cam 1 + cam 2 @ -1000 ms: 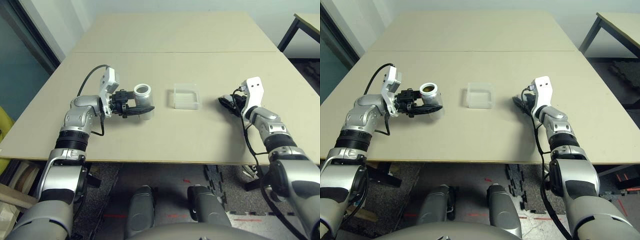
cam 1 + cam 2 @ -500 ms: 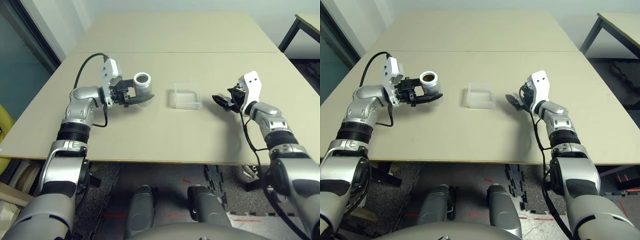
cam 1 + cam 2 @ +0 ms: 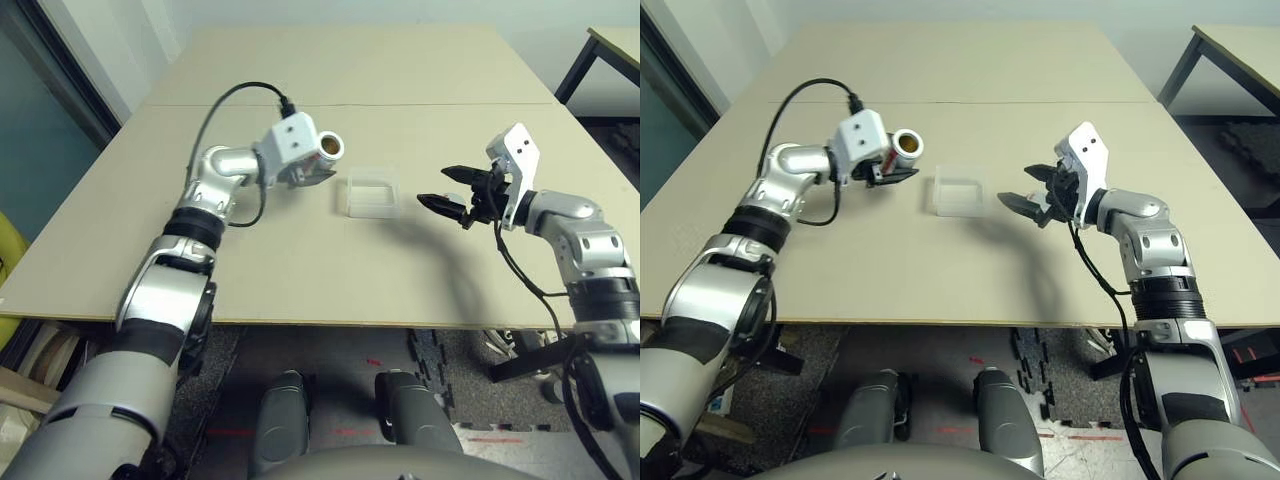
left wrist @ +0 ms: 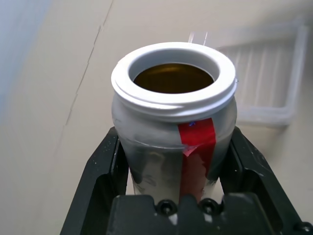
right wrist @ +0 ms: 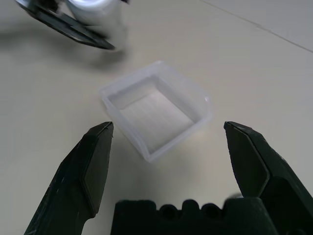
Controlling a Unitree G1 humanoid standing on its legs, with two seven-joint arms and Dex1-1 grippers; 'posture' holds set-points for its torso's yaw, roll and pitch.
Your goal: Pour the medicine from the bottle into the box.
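Having the open bottle [image 4: 161, 142] clamped in the left claw [image 4: 173, 166] and raised above the bench [image 3: 270, 290], just to the left of the clear box [image 3: 373, 210], seems to finish the grasping; the box looks empty, so the pouring is left. The bottle's long axis leans a little off upright, its mouth pointing up and tipping toward the box, while the right claw [image 5: 168, 147] stands wide with nothing between its fingers.

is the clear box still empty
Yes, the right wrist view looks down into the box, and nothing lies on its bare floor.
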